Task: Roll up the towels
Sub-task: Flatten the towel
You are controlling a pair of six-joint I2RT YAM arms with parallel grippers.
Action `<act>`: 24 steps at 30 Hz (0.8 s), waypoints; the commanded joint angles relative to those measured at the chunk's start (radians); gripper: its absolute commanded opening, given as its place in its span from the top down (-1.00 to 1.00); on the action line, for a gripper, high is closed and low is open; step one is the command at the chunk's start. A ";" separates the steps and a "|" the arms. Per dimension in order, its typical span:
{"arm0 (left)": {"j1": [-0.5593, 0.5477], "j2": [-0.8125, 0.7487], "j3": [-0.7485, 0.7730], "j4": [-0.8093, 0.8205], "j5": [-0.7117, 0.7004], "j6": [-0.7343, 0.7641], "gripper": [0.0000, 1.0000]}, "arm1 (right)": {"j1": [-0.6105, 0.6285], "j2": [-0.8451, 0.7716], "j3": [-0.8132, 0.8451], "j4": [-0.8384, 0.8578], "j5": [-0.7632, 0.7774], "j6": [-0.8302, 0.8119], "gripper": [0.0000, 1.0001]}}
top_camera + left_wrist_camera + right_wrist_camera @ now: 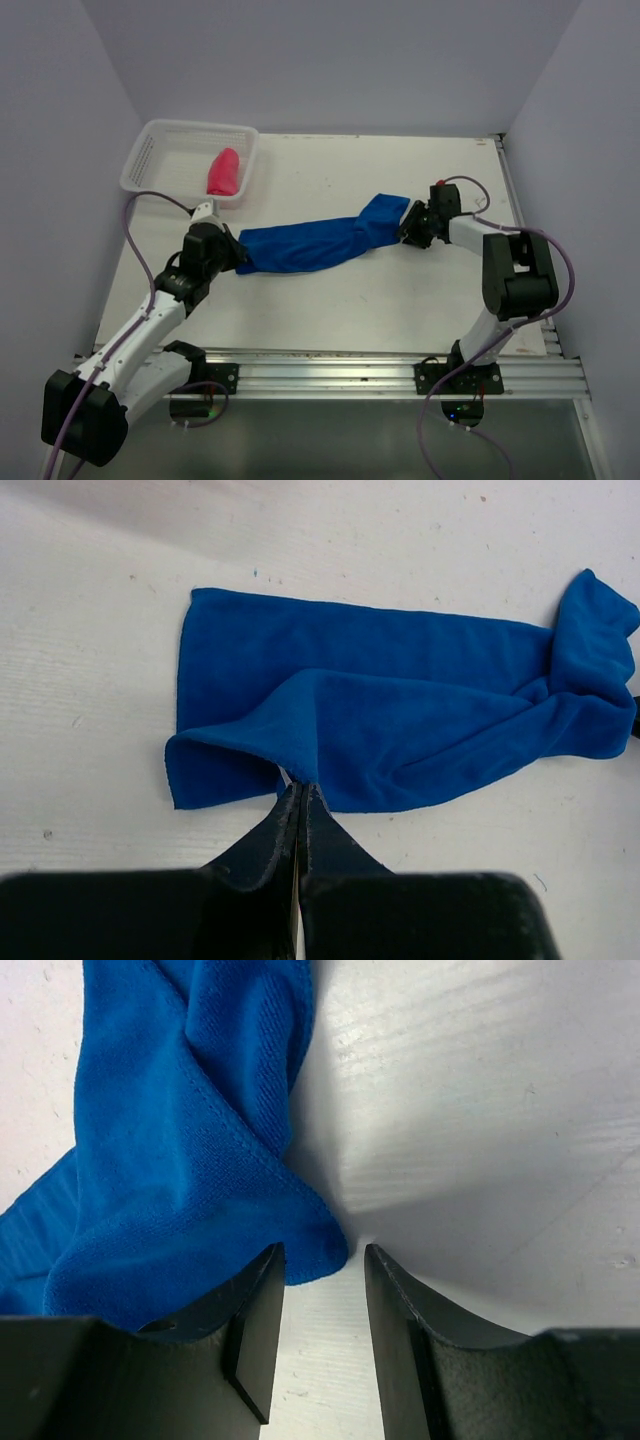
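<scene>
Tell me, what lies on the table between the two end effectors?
The blue towel spans it, from left end effector to right end effector, seen in the top view.

Left arm (150, 320): stretched forward and inward from its base, wrist low over the table.
Left gripper (298, 790): fingers pressed together, pinching an edge of the blue towel (400, 710).
Right arm (515, 275): elbow raised, forearm pointing left.
Right gripper (322, 1260): fingers parted, unclamped.

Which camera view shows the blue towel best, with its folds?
The left wrist view: the blue towel lies close and almost whole, its folded layers and edges clear. The top external view shows its full length, but small. The right wrist view shows only one bunched end.
</scene>
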 commanded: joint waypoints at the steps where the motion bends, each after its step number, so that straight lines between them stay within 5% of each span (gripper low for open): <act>1: 0.006 -0.009 -0.013 0.051 -0.006 0.023 1.00 | 0.026 0.034 0.032 -0.018 0.075 -0.034 0.17; 6: 0.006 -0.006 -0.024 0.061 0.002 0.022 1.00 | 0.040 0.061 0.029 -0.022 0.086 -0.034 0.25; 17: 0.006 0.006 -0.039 0.072 0.014 0.014 1.00 | 0.049 0.080 0.035 -0.048 0.100 -0.055 0.99; 24: 0.006 -0.001 -0.004 0.045 -0.006 0.025 1.00 | 0.033 -0.026 0.043 -0.094 0.091 -0.065 1.00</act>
